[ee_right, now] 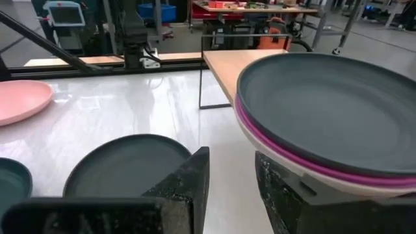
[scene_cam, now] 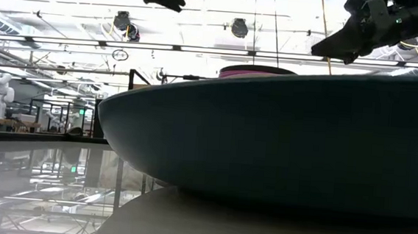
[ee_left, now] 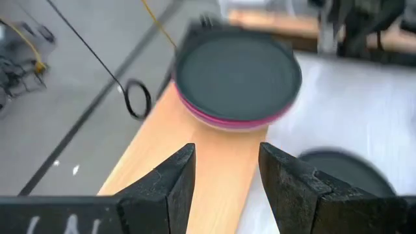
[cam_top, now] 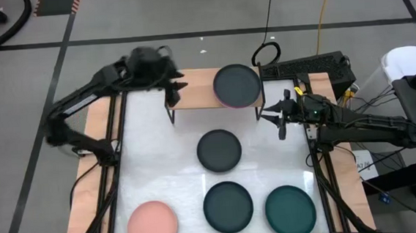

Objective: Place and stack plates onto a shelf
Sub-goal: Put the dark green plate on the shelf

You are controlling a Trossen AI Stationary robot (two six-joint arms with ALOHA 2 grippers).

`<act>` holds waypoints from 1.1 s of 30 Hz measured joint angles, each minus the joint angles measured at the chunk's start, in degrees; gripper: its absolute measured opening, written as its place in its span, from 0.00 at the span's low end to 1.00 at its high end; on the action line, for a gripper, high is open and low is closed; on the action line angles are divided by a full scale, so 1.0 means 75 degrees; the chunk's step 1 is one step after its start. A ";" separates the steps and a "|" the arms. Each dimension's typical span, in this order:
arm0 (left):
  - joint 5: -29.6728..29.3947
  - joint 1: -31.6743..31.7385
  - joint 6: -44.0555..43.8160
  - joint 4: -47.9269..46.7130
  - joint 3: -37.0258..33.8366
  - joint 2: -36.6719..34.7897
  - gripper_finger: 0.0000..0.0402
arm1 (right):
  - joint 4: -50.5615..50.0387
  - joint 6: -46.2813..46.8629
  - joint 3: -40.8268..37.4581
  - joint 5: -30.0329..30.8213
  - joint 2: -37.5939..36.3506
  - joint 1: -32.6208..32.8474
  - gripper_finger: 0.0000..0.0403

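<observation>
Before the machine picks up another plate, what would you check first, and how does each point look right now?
1. Stack of round matte plates with a dark grey one on top sits on the light wooden shelf: ok.
2. Stack is even: not ok, its edge overhangs the shelf's end near the right claw.
3. Free room on the shelf beside the stack: ok, bare wood there.
4. Left claw is empty and open above the shelf: ok.
5. Right claw is empty and open: ok, nothing between its fingers.
6. Plates still waiting on the white table: ok, the dark grey plate, light pink plate, dark green plate and teal plate lie apart.
</observation>
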 joint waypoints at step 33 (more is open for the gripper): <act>-0.0003 -0.1551 -0.1991 0.8397 -0.8156 -0.4230 0.43 | -0.4603 0.2592 0.2924 -0.1852 0.5538 0.4352 0.26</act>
